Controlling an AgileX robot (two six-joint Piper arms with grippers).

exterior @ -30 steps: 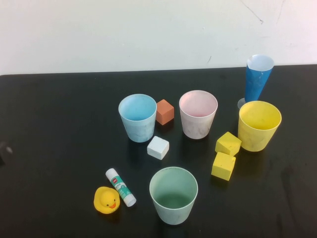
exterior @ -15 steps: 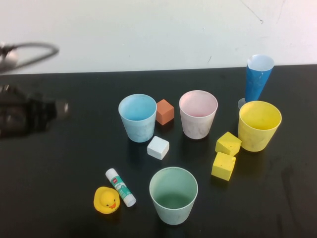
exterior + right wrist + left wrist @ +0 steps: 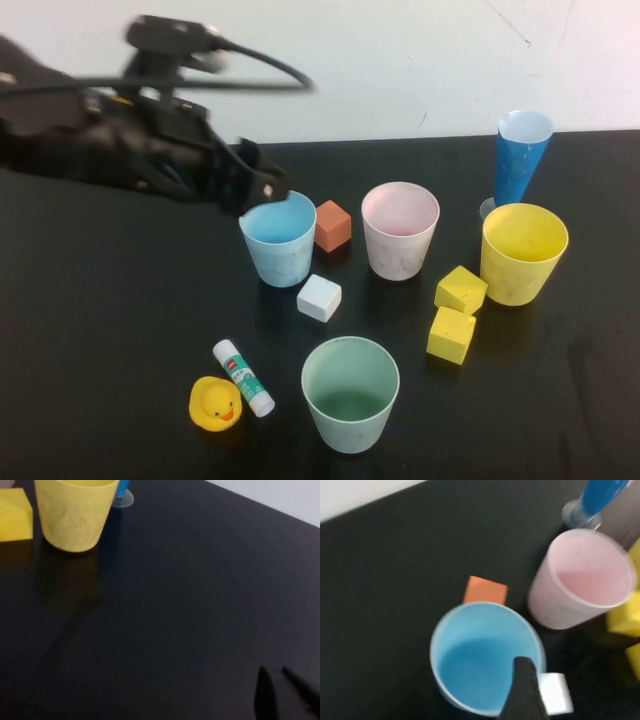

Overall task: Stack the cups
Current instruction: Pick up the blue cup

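The left gripper (image 3: 262, 188) hangs at the far-left rim of the light blue cup (image 3: 278, 237), placed, I judge, to take that rim; whether it is open or closed I cannot tell, though in the left wrist view one dark finger (image 3: 524, 690) shows over the cup's rim. The cup stands upright on the black worktop (image 3: 120, 330), just below and right of the gripper, with an orange block (image 3: 332, 225) just beside it on the right and a white block (image 3: 319, 297) nearer. The mint green cup (image 3: 350, 393) stands alone at the near centre. Right of the orange block stands the pale pink cup (image 3: 400, 230), then the yellow cup (image 3: 522, 252) at far right. All four sit apart, mouths up, none nested yet. The right gripper (image 3: 280, 692) is out of the high view; its wrist view shows it low over bare worktop, well apart from the yellow cup, seemingly closed and parked.
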